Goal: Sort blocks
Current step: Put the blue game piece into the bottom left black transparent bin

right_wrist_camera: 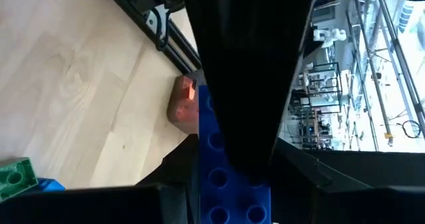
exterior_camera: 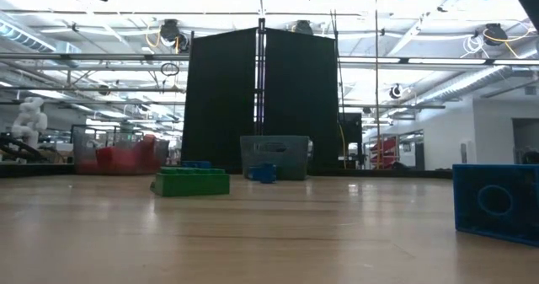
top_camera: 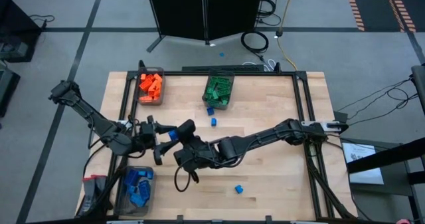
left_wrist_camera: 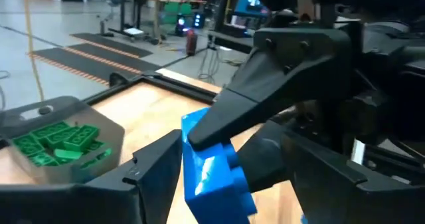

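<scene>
text: none legible | labels: none | brands: none | numbers: none

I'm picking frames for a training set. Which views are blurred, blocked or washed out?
High view: evenly lit and sharp, blue brick legible between the grippers. Low view: bright ceiling lights glare, near blue brick soft. Left wrist view: the close brick is blurred. Right wrist view: a dark finger blocks the middle.
</scene>
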Available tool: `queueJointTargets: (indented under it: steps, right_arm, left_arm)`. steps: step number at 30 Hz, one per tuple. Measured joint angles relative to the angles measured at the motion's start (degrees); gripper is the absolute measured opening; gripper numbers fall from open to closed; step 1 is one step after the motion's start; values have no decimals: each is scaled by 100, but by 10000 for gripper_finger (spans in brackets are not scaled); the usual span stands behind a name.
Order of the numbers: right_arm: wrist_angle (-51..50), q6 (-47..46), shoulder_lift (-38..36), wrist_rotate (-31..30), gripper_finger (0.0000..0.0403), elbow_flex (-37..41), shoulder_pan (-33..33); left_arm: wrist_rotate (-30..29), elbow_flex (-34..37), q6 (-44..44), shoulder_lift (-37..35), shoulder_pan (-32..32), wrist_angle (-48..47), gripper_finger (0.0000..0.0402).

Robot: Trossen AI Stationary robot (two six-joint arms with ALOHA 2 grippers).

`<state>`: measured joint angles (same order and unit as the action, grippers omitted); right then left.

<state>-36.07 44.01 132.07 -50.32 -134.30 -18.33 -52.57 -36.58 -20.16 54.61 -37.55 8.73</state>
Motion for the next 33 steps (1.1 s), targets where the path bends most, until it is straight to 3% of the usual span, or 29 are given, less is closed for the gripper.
queueJointTargets:
  steps: [5, 12, 22, 26, 33]
  right_arm:
    - [6, 21, 0, -8, 119, 0, -6]
    - [68, 111, 0, -370, 119, 0, -2]
    - [63, 188, 0, -337, 119, 2, -12]
    - [72, 188, 0, -346, 119, 2, -13]
    - [74, 218, 0, -401, 119, 8, -10]
  left_arm:
    - [391, 0, -48, 2, 162, -106, 253]
    - [456, 0, -72, 4, 354, -263, 253]
    - [456, 0, -52, 0, 598, -310, 248]
    - [462, 0, -53, 1, 674, -310, 213]
    - [624, 0, -128, 0, 691, -272, 105]
